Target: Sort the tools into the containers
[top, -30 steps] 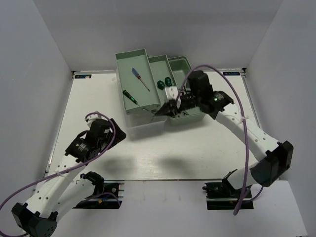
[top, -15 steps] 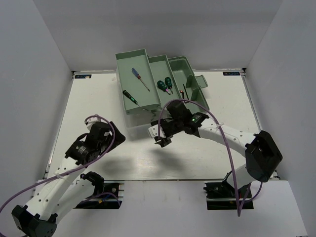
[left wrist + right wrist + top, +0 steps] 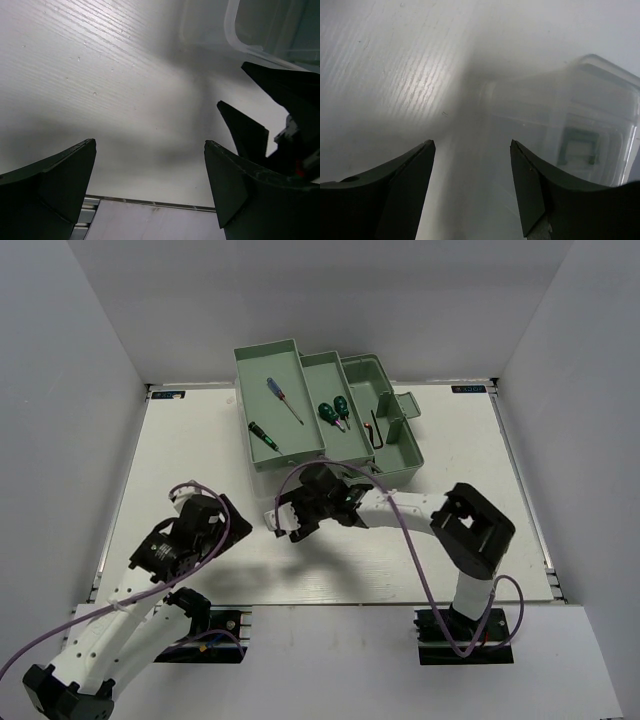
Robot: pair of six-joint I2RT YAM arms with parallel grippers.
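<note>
The mint-green toolbox (image 3: 405,455) stands at the back of the table with its trays folded out. A slim blue/red screwdriver (image 3: 284,400) and a thin black-green one (image 3: 263,436) lie in the left tray. Two stubby green screwdrivers (image 3: 335,412) lie in the middle tray. A dark hex key (image 3: 376,428) lies in the right compartment. My right gripper (image 3: 283,517) (image 3: 472,142) hovers open and empty over the table in front of the box, beside its translucent lid (image 3: 570,130). My left gripper (image 3: 222,512) (image 3: 150,142) stands wide open and empty just left of it.
The translucent lid (image 3: 262,492) (image 3: 260,30) juts out from the toolbox's near side. In the left wrist view the right gripper's dark fingers (image 3: 245,130) show close by. White walls enclose the table on three sides. The box's handle (image 3: 402,405) is on the translucent lid.
My right gripper has opened and drawn back from the toolbox toward the near left. A hex key now shows in the right compartment. The left arm has shifted only slightly.
</note>
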